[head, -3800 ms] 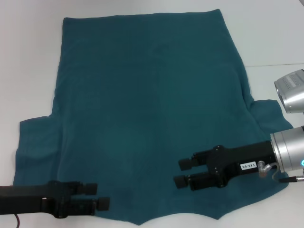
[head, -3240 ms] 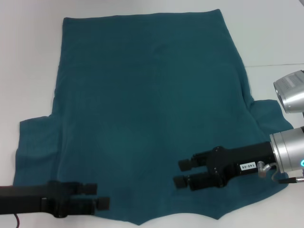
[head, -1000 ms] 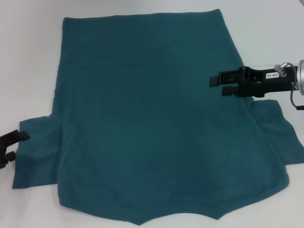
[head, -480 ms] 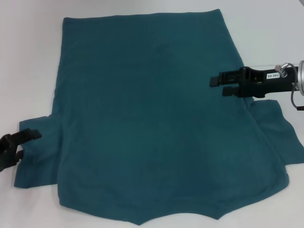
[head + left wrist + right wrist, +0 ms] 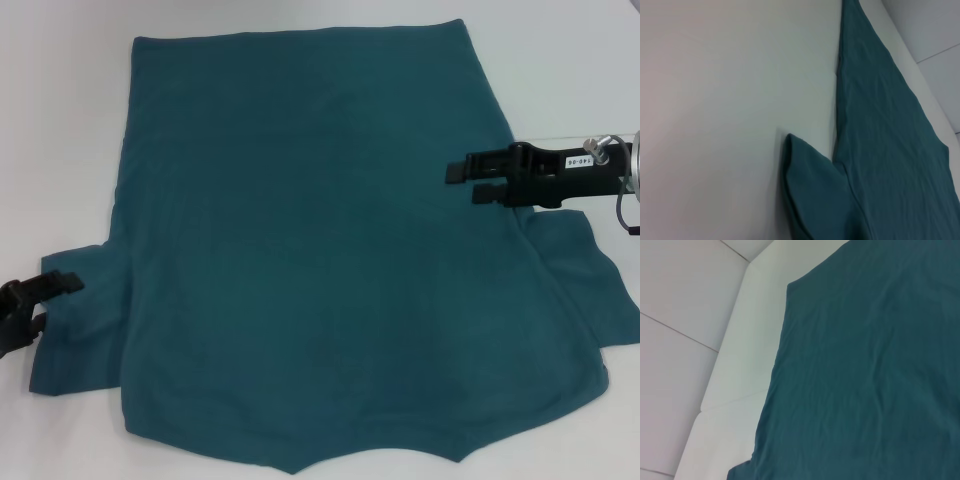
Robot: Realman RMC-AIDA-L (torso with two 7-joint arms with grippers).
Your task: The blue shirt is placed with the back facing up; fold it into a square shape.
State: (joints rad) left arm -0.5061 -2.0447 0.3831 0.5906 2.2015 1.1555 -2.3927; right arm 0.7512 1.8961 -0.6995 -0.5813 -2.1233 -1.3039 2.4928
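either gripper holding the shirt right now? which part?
Nothing held. Left gripper sits open at the shirt's left sleeve edge; right gripper hovers open over its right side.

Head view: high, facing forward and down, taking in the whole blue shirt [image 5: 310, 250] spread on the white counter [image 5: 60, 120]. Left wrist view: low and close, looking along the counter [image 5: 715, 100] past the shirt's left sleeve and side edge. Right wrist view: close above the shirt's body, sharing its far corner with the head view.

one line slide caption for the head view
Blue shirt flat on table; left gripper at its sleeve, right gripper open over the opposite side.
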